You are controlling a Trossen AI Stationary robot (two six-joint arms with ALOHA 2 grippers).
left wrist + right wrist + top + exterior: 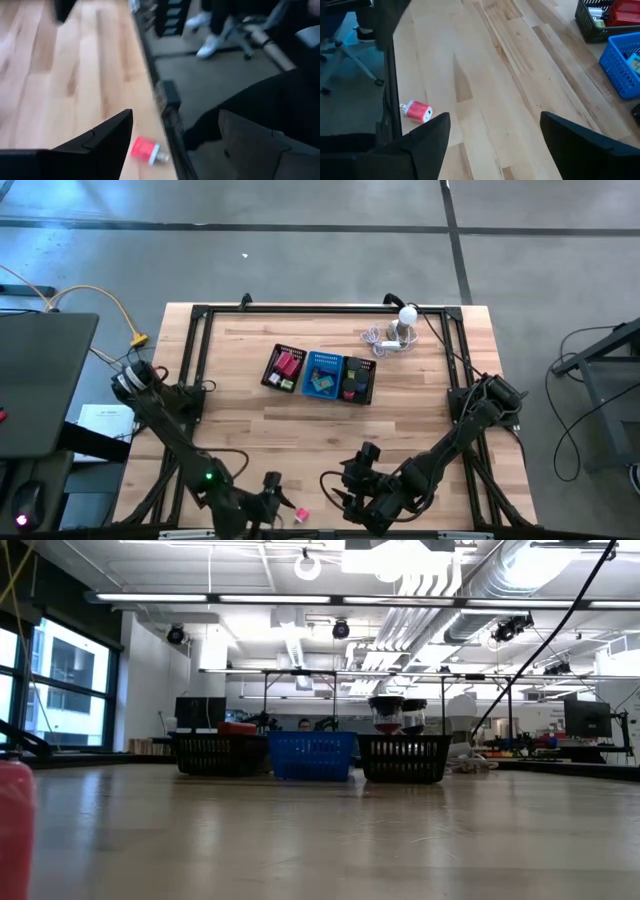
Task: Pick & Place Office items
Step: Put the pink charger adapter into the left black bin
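Observation:
A pink plug-like item (301,516) with metal prongs lies on its side by the table's near edge; it also shows in the left wrist view (145,150), the right wrist view (417,111) and the low view (15,830). My left gripper (275,495) hovers open just left of it, clear of it (175,140). My right gripper (348,480) hangs open over bare wood to its right (495,130). At the far middle stands the mesh tray (285,380) with its blue section (322,362), holding several small coloured items.
A white ball-topped gadget (405,320) with its cable sits at the far right of the table. A black frame rail (167,100) runs along the near edge. A person's shoes (205,45) and a chair base show beyond it. Bare wood lies between the grippers and the tray.

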